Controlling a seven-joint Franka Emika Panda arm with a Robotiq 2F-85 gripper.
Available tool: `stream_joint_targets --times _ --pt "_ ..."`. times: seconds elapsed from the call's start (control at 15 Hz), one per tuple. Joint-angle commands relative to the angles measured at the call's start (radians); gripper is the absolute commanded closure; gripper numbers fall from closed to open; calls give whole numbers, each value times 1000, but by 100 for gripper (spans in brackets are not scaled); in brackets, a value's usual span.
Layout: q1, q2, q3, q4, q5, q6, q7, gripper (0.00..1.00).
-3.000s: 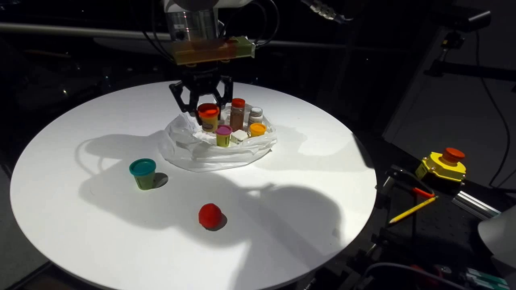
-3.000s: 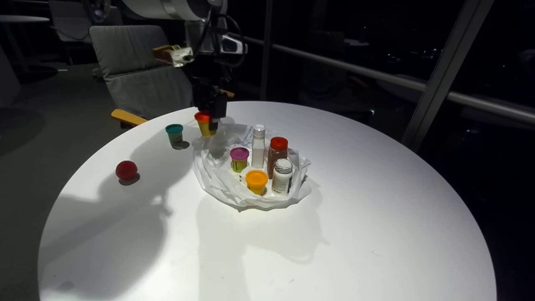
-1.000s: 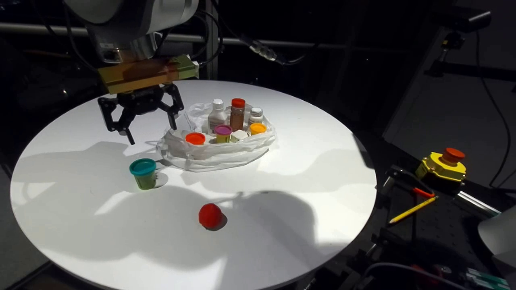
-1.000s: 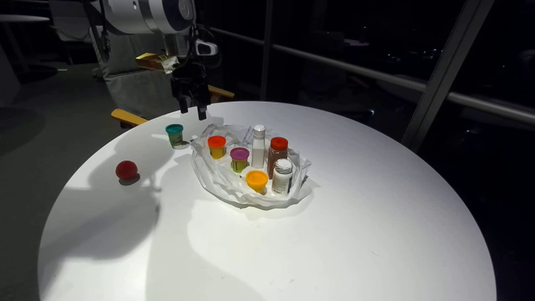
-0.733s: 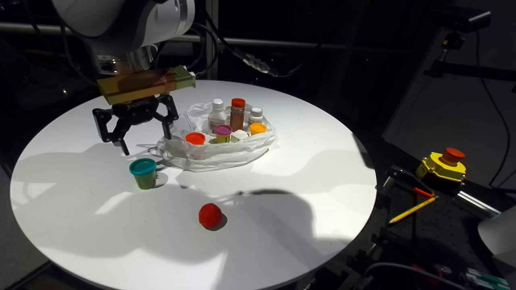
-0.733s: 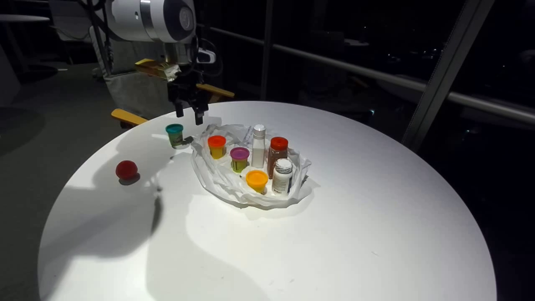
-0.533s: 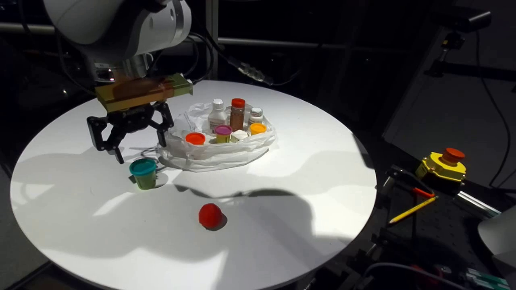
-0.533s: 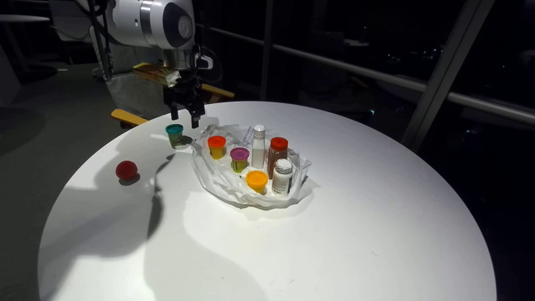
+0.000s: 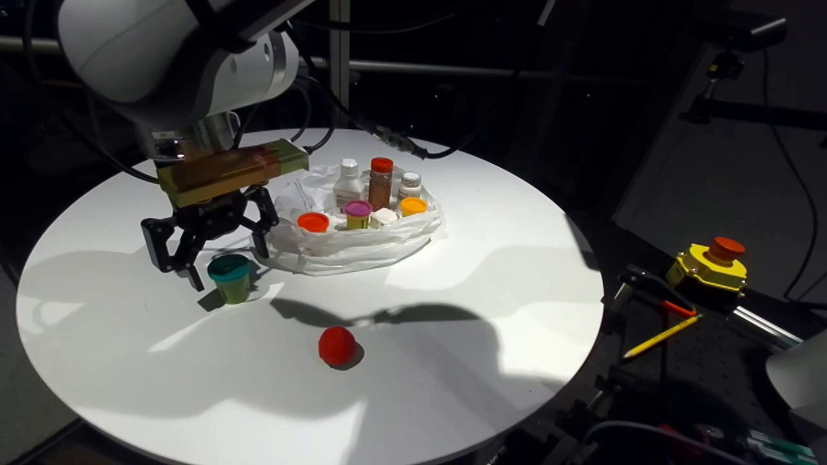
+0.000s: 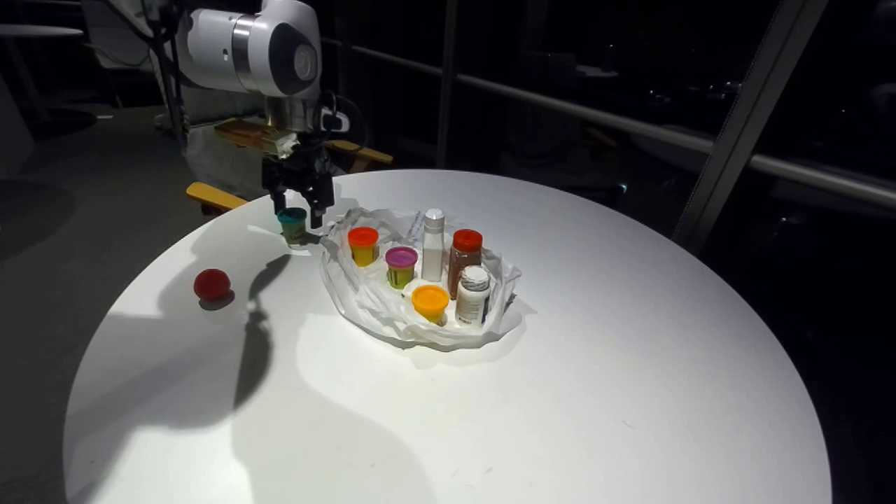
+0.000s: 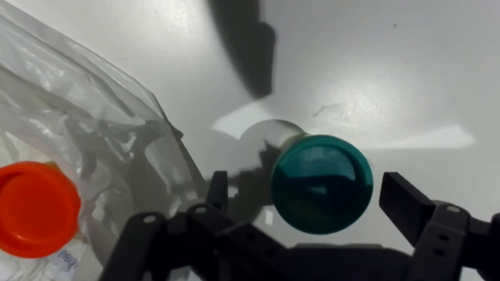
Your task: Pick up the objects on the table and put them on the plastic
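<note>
Your jaws stand well apart, one at either side of the teal-lidded tub (image 11: 322, 183) in the wrist view, with a gap showing on both sides; the tub sits nearer the jaw at the right of that view. The tub is upright on the desk (image 10: 595, 392), just beside the plastic (image 9: 362, 252). You also have the red ball (image 9: 336, 347) on the desk, well apart from the plastic in both exterior views. On the plastic, in an exterior view, you can see six things standing: the orange-red-lidded tub (image 10: 362, 248), the purple-lidded tub (image 10: 401, 266), the yellow-lidded tub (image 10: 430, 301), the tall white bottle (image 10: 432, 255), the red-capped brown jar (image 10: 463, 262) and the small white jar (image 10: 473, 301). A pale block (image 9: 384, 217) lies next to the purple-lidded tub.
</note>
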Motion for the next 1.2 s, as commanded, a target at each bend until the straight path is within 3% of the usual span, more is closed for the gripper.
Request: stream_joint_targets --times 0.0,0.4,0.53,0.73,1.13 --pt "4 40 4 70 12 -46 -36 16" --pt "12 34 1 58 -6 -12 -27 66" --pt "31 15 -20 44 -21 -27 13 77" --pt "54 -47 -44 -7 -45 -45 66 77" --pt "87 -224 -116 -206 -79 24 226 77"
